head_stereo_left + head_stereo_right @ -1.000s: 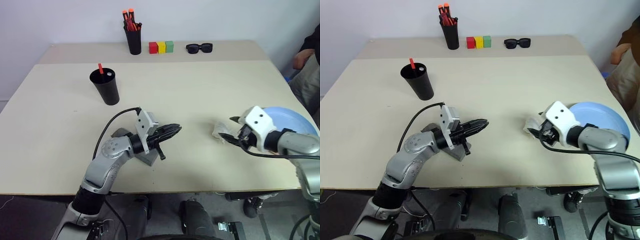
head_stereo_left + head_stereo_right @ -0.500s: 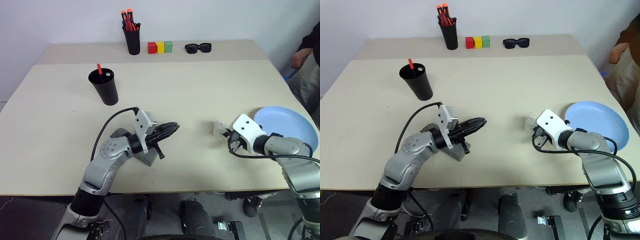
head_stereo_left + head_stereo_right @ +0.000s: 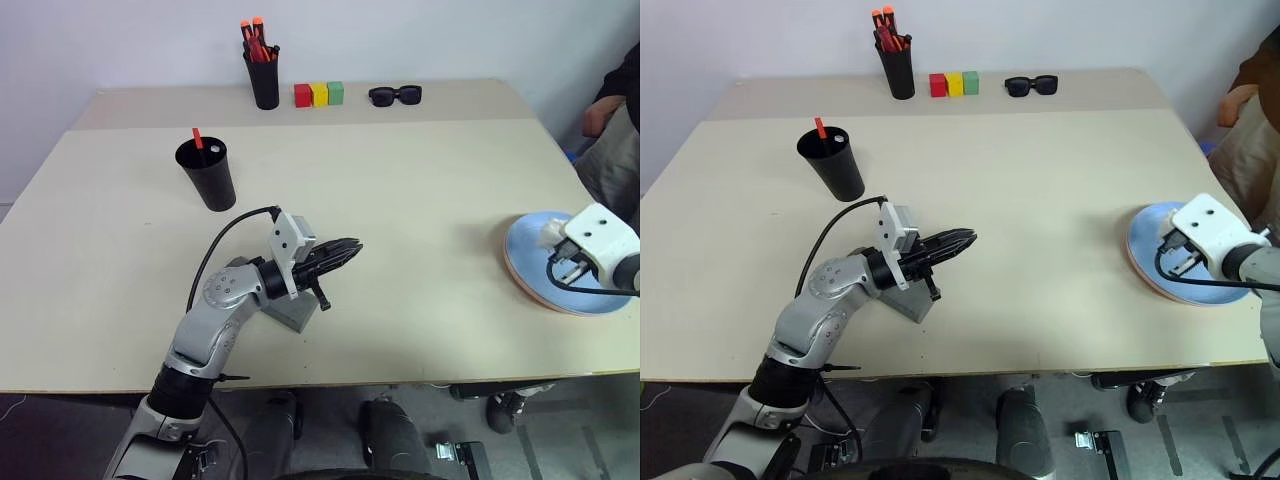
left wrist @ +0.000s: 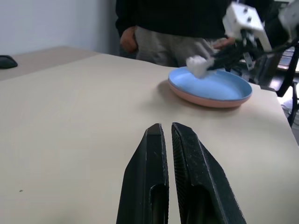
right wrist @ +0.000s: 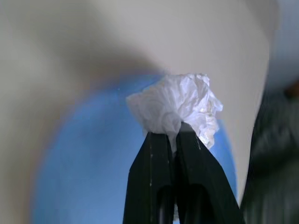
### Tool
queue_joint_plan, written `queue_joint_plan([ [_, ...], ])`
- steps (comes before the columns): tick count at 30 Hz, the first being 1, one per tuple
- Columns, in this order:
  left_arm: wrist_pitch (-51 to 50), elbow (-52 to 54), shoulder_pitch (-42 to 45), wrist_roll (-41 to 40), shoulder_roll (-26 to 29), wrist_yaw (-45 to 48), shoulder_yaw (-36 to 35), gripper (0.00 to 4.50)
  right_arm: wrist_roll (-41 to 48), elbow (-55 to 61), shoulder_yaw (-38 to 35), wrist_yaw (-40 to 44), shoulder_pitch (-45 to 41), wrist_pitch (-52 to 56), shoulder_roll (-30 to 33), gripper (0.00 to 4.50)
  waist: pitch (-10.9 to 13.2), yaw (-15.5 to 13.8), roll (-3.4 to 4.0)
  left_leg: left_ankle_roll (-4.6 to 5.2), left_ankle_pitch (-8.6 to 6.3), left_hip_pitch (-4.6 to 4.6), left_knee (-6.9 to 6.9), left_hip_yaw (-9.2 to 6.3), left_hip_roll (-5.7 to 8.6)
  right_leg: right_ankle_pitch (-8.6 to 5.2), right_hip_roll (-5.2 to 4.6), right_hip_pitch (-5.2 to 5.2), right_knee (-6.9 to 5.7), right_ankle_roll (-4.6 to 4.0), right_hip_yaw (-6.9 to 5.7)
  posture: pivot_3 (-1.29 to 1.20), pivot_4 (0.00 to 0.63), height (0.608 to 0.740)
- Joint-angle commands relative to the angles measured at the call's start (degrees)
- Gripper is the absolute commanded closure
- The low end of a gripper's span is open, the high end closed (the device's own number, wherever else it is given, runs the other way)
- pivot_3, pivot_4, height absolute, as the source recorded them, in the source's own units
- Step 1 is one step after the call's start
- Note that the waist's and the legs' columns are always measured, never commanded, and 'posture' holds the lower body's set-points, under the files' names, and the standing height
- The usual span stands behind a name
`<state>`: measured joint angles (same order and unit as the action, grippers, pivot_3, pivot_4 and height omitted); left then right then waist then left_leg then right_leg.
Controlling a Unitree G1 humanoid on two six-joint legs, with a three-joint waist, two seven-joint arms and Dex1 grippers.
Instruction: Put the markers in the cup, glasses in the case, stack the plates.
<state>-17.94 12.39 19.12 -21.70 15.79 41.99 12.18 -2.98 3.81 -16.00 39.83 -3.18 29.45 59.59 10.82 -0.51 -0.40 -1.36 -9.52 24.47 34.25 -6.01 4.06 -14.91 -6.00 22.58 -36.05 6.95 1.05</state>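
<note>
in the left eye view, the beige surface (image 3: 400,200) is seen with the black cup (image 3: 207,173) as the landmark. a red marker (image 3: 199,138) is seen standing in the cup, and a white tip is seen beside it inside the rim. well behind the cup, by the wall, a black pen holder (image 3: 265,79) with orange-capped pens is placed, with three coloured blocks (image 3: 320,94) and black sunglasses (image 3: 395,95) further to the right of it. in front of the cup and a little to its right, the left tool (image 3: 352,246) is held above the surface with its fingers pressed together and nothing between them; the grey case (image 3: 290,312) is seen just beneath that arm, its lid down. far to the right of the cup, near the surface's edge, the light blue plate (image 3: 535,255) is seen lying on the salmon pink plate (image 3: 525,283), whose rim shows beneath it. the right tool (image 3: 562,262) is held over the blue plate.

in the left wrist view, the left tool's two fingers (image 4: 152,177) are seen almost touching, empty. beyond them the stacked plates are shown, and above them the right tool (image 4: 210,60) is seen with a crumpled white tissue (image 4: 198,65) at its tip. a person in dark clothing (image 4: 177,23) is seen behind the surface.

in the right wrist view, the right tool (image 5: 174,135) is seen clamped on the white tissue (image 5: 175,108), with the blue plate (image 5: 93,163) below it.
</note>
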Motion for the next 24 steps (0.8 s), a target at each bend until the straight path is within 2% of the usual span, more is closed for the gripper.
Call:
queue_joint_plan([
  [1,1.9,0.5,1.2,0.3,0.3,0.0,-1.9,4.27,-1.7,-0.5,0.5,-0.5,-1.2,-2.8,1.7,3.15,0.0,0.1,0.01,0.0,0.0,0.0,0.0,0.02,0.0,0.0,0.0,0.0,-0.01,0.0,0.0,0.0,0.15,0.74],
  [5,2.2,1.4,0.0,0.3,2.0,-0.3,-3.5,4.27,-0.2,0.8,1.8,1.0,-3.7,-5.4,0.9,1.1,0.0,0.2,0.01,0.0,0.0,-0.01,0.0,-0.04,-0.01,0.0,0.01,0.01,-0.03,0.0,0.0,0.0,0.15,0.74],
  [8,2.4,2.2,-1.6,0.6,4.0,-0.9,-5.4,4.27,2.8,1.8,2.1,3.3,-6.2,-8.1,-0.4,1.1,0.0,0.1,0.01,0.0,0.0,0.0,0.0,-0.07,-0.01,0.0,0.01,0.01,-0.02,0.01,0.0,0.0,0.15,0.74],
  [16,1.4,6.7,-10.2,-0.7,10.8,-7.1,-20.0,4.27,16.1,1.2,5.3,8.1,-20.8,-4.7,-11.5,1.1,0.1,1.3,-0.06,0.0,-0.01,0.01,-0.04,-0.21,-0.02,0.0,0.03,0.02,0.0,0.01,-0.02,0.0,0.15,0.74],
  [20,2.0,8.0,-15.4,2.2,12.4,-12.4,-26.5,4.27,18.3,-3.1,8.7,8.8,-25.9,-5.9,-18.2,1.1,0.1,1.2,-0.07,0.0,-0.01,0.01,-0.06,-0.23,-0.01,0.0,0.02,0.04,0.0,0.01,-0.02,0.0,0.15,0.74],
  [24,1.6,10.4,-18.6,1.9,11.9,-16.8,-31.9,4.27,16.5,-7.2,12.6,10.3,-26.9,-10.4,-21.4,1.1,0.1,0.7,-0.1,-0.01,-0.01,0.03,-0.1,-0.25,0.01,0.0,0.01,0.08,0.0,0.01,-0.02,0.0,0.15,0.74],
])
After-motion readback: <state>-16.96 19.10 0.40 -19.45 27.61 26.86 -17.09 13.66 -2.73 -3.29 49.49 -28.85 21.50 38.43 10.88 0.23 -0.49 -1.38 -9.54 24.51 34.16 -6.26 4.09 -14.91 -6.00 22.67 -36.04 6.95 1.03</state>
